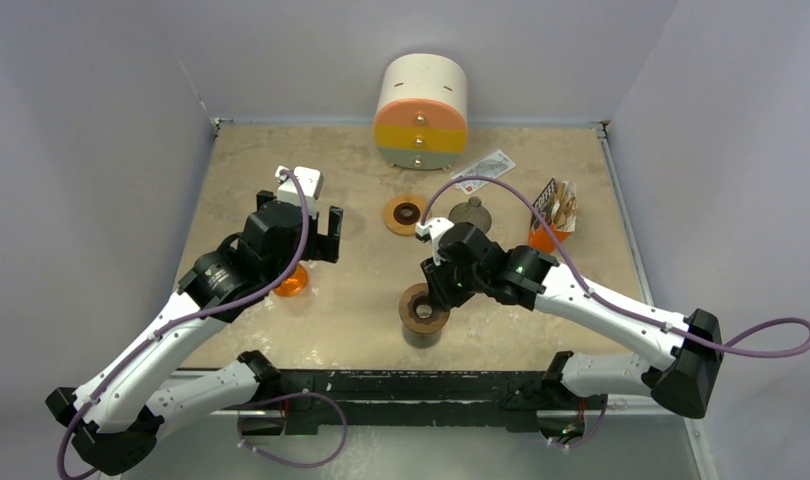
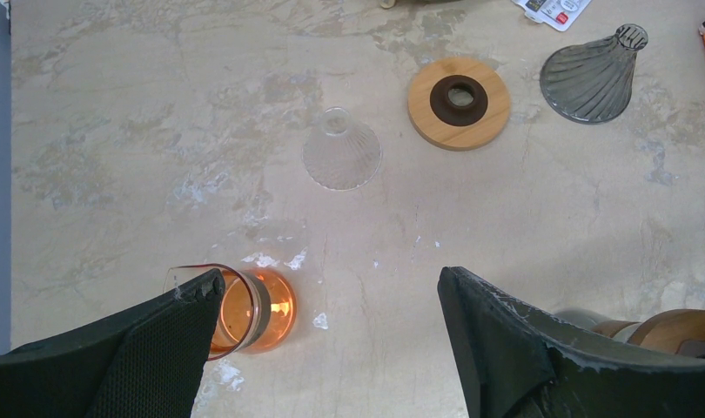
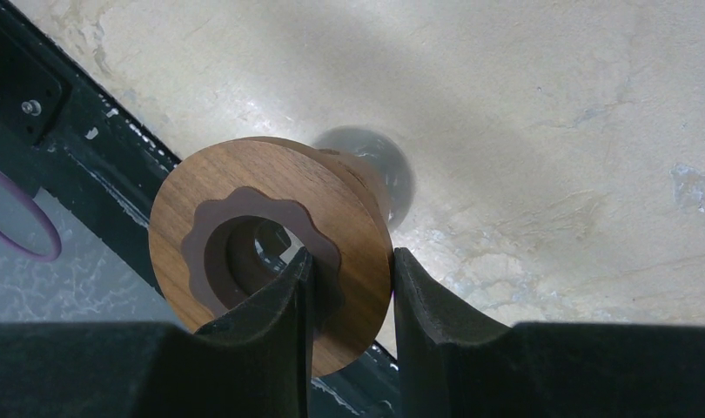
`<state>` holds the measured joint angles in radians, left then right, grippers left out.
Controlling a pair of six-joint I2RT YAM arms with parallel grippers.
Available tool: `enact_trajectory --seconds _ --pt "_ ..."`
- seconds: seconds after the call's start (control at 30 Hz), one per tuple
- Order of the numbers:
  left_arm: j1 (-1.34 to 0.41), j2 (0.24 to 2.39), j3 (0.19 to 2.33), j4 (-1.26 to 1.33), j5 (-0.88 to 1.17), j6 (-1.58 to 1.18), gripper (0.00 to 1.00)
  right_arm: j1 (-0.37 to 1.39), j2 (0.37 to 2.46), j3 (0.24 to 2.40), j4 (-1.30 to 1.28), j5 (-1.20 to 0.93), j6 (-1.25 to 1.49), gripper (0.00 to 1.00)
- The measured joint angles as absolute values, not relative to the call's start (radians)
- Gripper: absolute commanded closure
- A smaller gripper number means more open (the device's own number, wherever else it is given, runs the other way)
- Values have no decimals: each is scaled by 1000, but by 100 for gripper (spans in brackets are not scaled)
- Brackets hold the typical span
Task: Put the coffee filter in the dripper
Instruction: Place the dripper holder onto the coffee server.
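Left arm (image 1: 151, 350), right arm (image 1: 621, 310): white link shells, smooth and rounded; bulky black joint housings (image 1: 693, 365) between links; purple cable (image 1: 771, 335) trailing off each arm in loose loops, running up to wrist; small white camera box (image 1: 303, 183) on each wrist; left gripper (image 2: 327, 283), right gripper (image 3: 349, 254): two black wedge-shaped fingers (image 2: 497, 322) apiece; matte textured faces; edges scuffed whitish, tips chipped.

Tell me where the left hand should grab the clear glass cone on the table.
Take the clear glass cone by its narrow neck, coming down from above. It seems to sit wide mouth down, neck up, and the ribbed flare looks too broad and slick to pinch. The left hand is open wide.
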<state>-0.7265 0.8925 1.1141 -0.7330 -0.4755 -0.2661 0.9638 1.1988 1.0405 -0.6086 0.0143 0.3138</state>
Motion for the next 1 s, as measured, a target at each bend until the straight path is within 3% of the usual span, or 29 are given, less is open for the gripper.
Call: enact_trajectory --seconds 0.43,0.73,1.0 --pt "-727 892 1114 -733 -476 -266 8 964 1206 989 -573 19 323 100" --pt "-727 892 1114 -733 -476 -266 8 964 1206 979 -554 33 347 68" --pt "-727 892 1114 -733 -476 -266 8 964 1203 979 -556 43 355 53"
